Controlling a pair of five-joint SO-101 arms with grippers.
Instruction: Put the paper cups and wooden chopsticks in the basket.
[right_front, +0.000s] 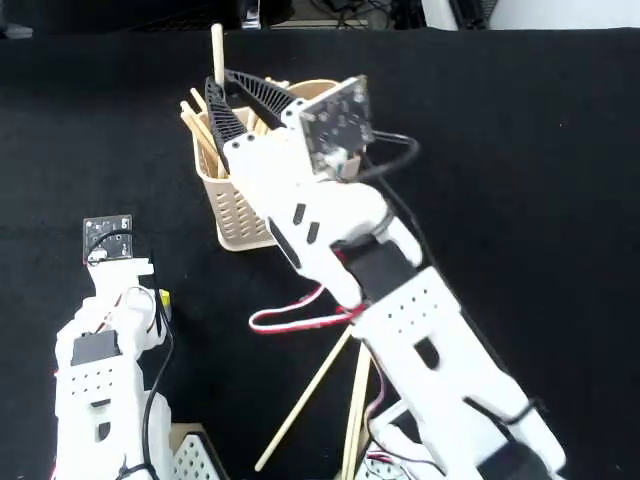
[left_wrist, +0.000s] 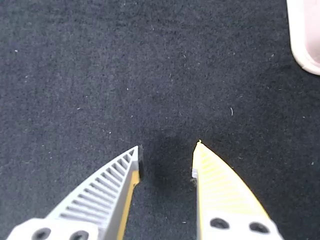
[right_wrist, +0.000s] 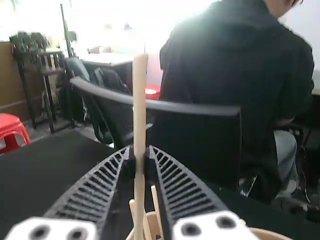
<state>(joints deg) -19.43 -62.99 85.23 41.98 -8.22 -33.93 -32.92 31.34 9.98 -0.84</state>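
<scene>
Near edge: two loose chopsticks (right_front: 305, 400) lie flat on the black cloth (right_front: 520, 150). Their far ends are tucked under my right arm (right_front: 420, 330), next to its red-and-white cable (right_front: 290, 318).

Left arm (right_front: 100, 360) sits folded at the near-left corner. Left gripper (left_wrist: 168, 150) points down at bare cloth, jaws apart, nothing between them. A pale rounded corner (left_wrist: 306, 35) shows at the edge of its wrist view; can't tell what it is.

Room to move: open cloth between the left arm and the basket (right_front: 235, 215), and wide open cloth right of the right arm out to the far table edge.

Mid-table: the basket stands upright with a bundle of chopsticks (right_front: 200, 125) already in it, fanned toward the left.

Right arm runs diagonally from near-right up over the basket, wrist above the rim. Right gripper (right_front: 217, 82) is clamped on one wooden chopstick (right_front: 217, 50), held upright, with its top end well past the fingertips. Can't tell if its lower end is inside the basket. In the right wrist view the basket rim (right_wrist: 280, 234) sits just below the jaws.
</scene>
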